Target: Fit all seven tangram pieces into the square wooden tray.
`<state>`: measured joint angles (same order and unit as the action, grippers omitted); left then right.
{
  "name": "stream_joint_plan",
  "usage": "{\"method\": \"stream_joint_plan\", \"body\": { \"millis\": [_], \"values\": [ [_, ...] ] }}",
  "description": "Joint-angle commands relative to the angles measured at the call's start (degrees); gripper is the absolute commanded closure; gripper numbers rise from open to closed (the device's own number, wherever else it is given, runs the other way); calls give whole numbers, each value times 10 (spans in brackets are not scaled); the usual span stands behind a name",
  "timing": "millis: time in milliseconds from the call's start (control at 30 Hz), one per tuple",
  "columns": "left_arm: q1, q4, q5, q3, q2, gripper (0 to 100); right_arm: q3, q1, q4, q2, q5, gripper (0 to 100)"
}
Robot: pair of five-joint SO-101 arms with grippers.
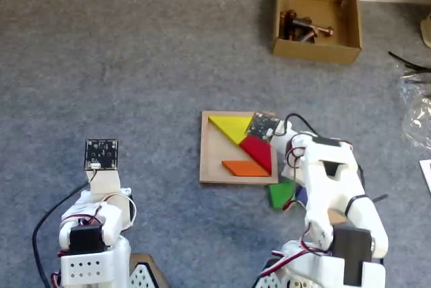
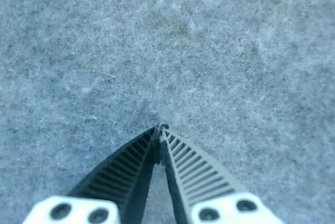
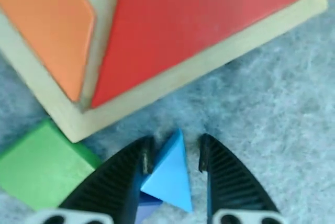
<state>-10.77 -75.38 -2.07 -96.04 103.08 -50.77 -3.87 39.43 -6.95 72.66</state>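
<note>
The square wooden tray [image 1: 212, 147] lies mid-table and holds a yellow triangle [image 1: 232, 126], a red triangle [image 1: 259, 150] and an orange parallelogram [image 1: 244, 167]. Just outside its near right corner lie a green square [image 1: 281, 194] and, half under the right arm, a bluish piece [image 1: 301, 196]. In the right wrist view, my right gripper [image 3: 174, 143] stands open around a blue triangle [image 3: 167, 174]; one finger touches it and a gap shows at the other. Beside it are the green square [image 3: 39, 169], a purple piece [image 3: 146, 203] and the tray rim [image 3: 209, 64]. My left gripper [image 2: 159, 130] is shut over bare carpet.
A cardboard box [image 1: 316, 22] holding metal parts stands at the back right. A clear plastic bag [image 1: 417, 123] and dark cables [image 1: 407, 66] lie at the right edge. Grey carpet covers the table between the left arm [image 1: 101, 187] and the tray.
</note>
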Motion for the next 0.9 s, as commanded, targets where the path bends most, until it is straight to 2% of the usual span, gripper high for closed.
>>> {"method": "stream_joint_plan", "body": {
  "millis": [0, 200, 400, 667, 867],
  "values": [
    [-5, -4, -1, -12, -4, 995, 69, -19, 40, 4, 0, 863],
    [-5, -4, -1, -12, -4, 995, 102, -8, 145, -21, -21, 863],
    [-5, -4, -1, -12, -4, 995, 64, 15, 200, -100, -21, 864],
    [-5, -4, -1, -12, -4, 995, 0, 22, 223, -237, -22, 864],
    [-5, -4, -1, -12, -4, 995, -64, 16, 236, -285, -19, 864]
  ]
}}
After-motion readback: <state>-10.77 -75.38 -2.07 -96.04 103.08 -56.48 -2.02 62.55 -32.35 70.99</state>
